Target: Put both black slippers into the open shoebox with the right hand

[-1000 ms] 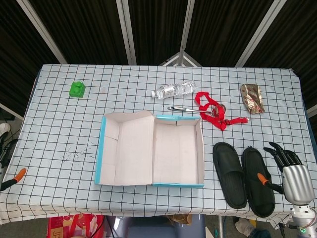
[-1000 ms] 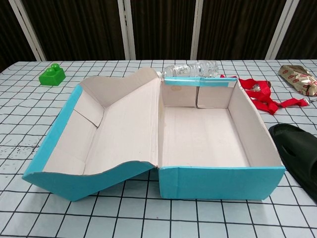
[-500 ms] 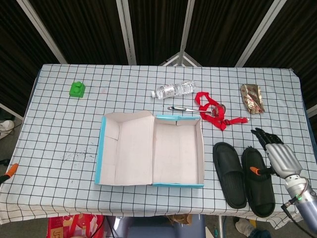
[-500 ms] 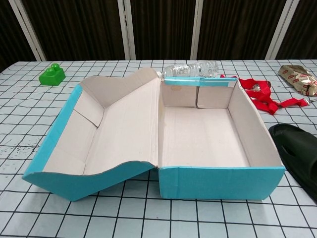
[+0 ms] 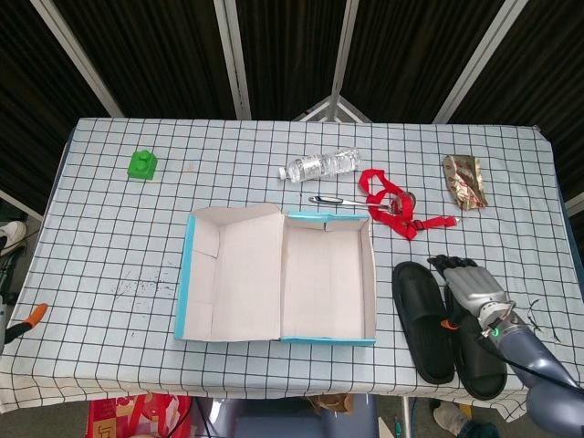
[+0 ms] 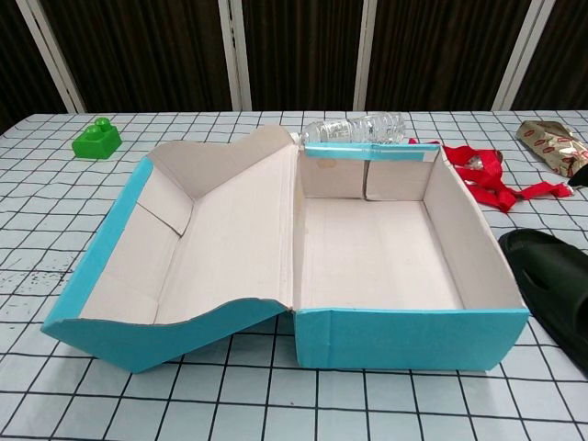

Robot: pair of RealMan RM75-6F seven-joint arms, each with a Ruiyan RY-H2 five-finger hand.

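Slippers were counted as two, both black: a left slipper [image 5: 423,321] and a right slipper [image 5: 478,351], laid side by side on the checked table [image 5: 109,237] just right of one open shoebox [image 5: 278,276]. Their long axes ran from the far side toward the near edge, tilted slightly. One right hand [image 5: 473,287] was seen over the right slipper, fingers [image 5: 452,265] stretched forward, slightly apart, nothing pinched. Contact could not be told.
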